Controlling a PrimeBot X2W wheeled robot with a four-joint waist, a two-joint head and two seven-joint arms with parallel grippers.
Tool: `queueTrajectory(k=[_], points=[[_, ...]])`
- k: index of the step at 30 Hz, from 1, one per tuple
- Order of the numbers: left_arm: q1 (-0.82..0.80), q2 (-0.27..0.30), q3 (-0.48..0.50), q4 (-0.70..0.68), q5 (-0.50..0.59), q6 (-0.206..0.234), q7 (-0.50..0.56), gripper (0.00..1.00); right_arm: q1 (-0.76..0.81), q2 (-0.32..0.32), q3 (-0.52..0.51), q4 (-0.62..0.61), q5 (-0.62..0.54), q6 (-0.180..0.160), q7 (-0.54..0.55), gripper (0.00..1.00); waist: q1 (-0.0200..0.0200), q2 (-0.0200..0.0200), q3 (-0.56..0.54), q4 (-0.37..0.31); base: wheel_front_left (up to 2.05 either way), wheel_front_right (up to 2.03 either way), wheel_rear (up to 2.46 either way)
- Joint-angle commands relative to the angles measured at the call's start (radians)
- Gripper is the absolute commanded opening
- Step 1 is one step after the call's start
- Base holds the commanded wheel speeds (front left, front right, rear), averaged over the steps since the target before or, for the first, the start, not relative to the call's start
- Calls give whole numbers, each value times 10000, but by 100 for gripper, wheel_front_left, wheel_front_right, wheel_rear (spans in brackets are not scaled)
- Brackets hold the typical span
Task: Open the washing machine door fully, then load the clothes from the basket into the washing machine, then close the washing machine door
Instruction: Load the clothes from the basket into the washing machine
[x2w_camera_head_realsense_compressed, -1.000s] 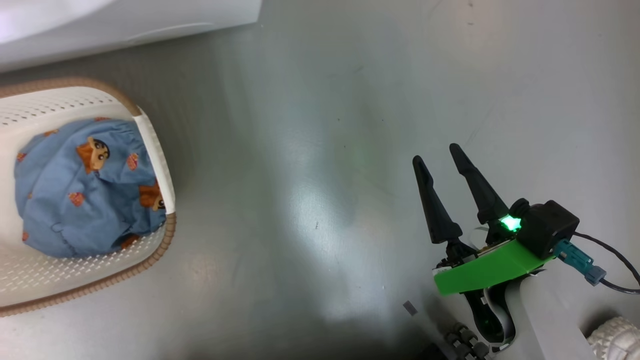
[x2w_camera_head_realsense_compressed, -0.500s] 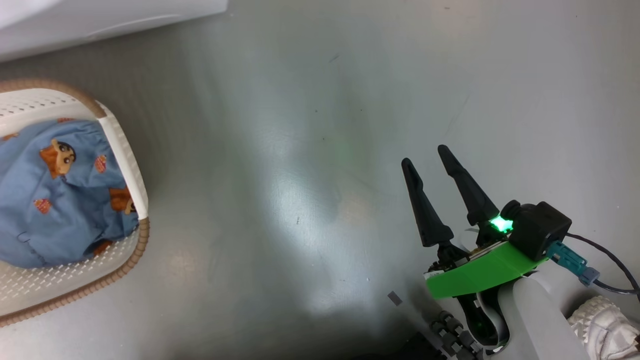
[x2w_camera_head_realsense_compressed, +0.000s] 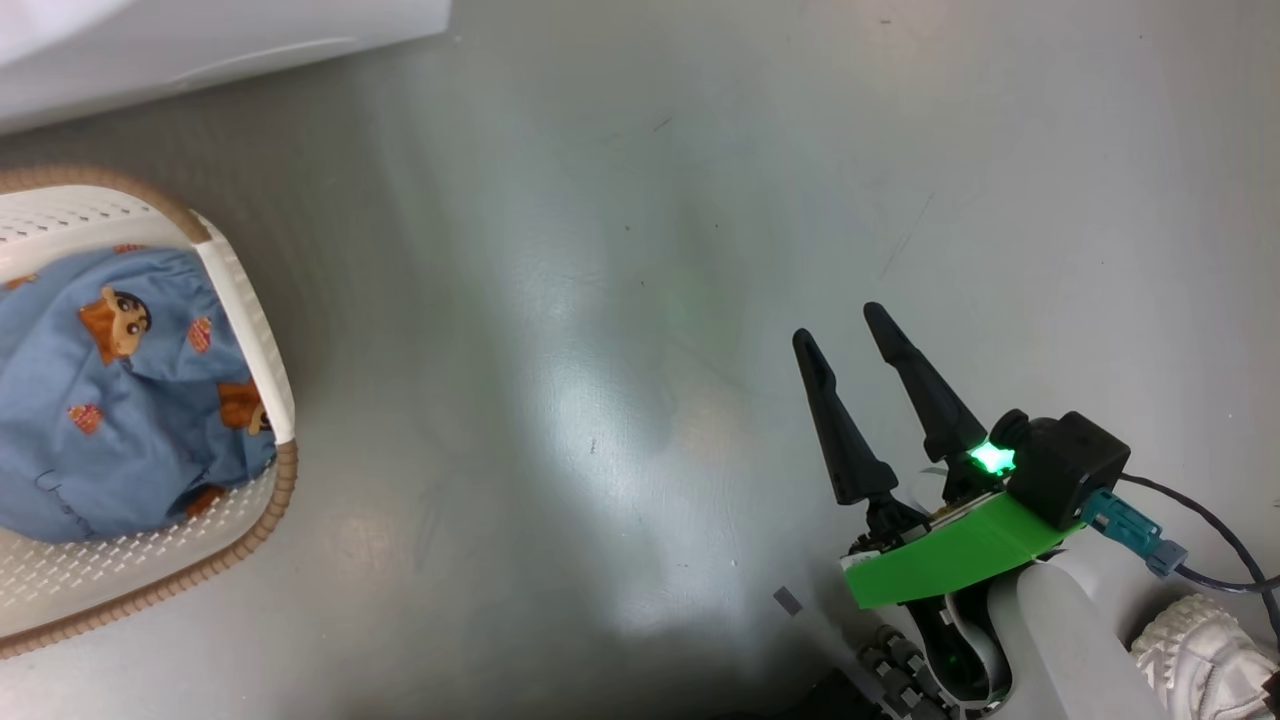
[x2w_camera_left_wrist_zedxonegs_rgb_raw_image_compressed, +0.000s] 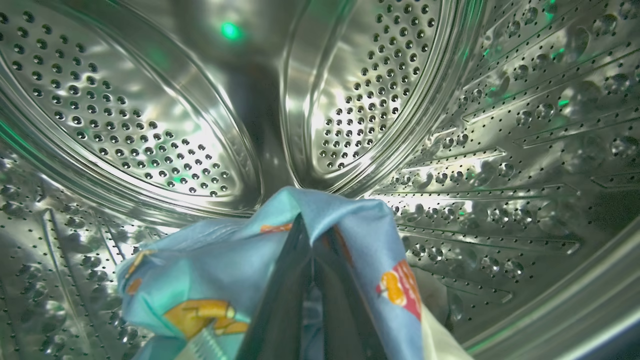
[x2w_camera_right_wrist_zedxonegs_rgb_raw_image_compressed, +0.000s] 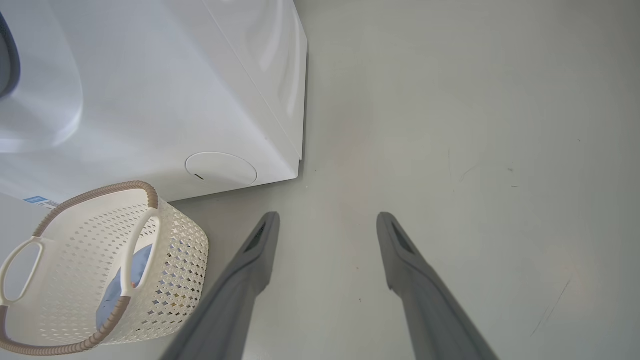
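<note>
Head cam swings right, nothing on floor (x2w_camera_head_realsense_compressed: 600, 250) moves. washing machine (x2w_camera_right_wrist_zedxonegs_rgb_raw_image_compressed: 150, 100): left gripper (x2w_camera_left_wrist_zedxonegs_rgb_raw_image_compressed: 312, 280) inside drum (x2w_camera_left_wrist_zedxonegs_rgb_raw_image_compressed: 450, 150), clamped on blue garment (x2w_camera_left_wrist_zedxonegs_rgb_raw_image_compressed: 210, 260), release due. basket (x2w_camera_head_realsense_compressed: 250, 330) on floor at machine's front corner, clothes (x2w_camera_head_realsense_compressed: 110, 430) left inside. right gripper (x2w_camera_head_realsense_compressed: 838, 322) spread, empty.

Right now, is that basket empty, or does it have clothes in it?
Not empty: blue printed clothes lie inside the basket.

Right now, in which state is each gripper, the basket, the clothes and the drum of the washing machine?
Left gripper, shut on the held garment, inside the steel drum.
Right gripper, open and empty, over the floor.
Basket, upright on the floor, blue printed clothes lying inside.
Round lower flap, shut.
</note>
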Motion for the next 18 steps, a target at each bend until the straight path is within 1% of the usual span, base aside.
queueTrajectory(k=[1,2,3,11,18], points=[[-281,645,40,110,-148,54,104,0,460,17,198,-117,-19,16,-48,100,1,-1,-50,34,0,0,0],[-329,623,-56,218,-214,54,190,17,452,17,195,-107,-23,16,-48,100,1,-1,-70,46,0,0,0],[-370,593,-124,323,-306,54,266,100,445,17,187,-101,-28,16,-48,100,1,-1,-91,63,0,0,0],[-567,402,-503,956,-485,54,311,100,358,17,111,-50,-71,16,-48,100,1,-1,-269,214,0,0,0],[-364,158,-736,1239,-517,54,-22,100,249,17,-103,9,-118,16,-48,100,1,-1,-538,438,0,0,0]])
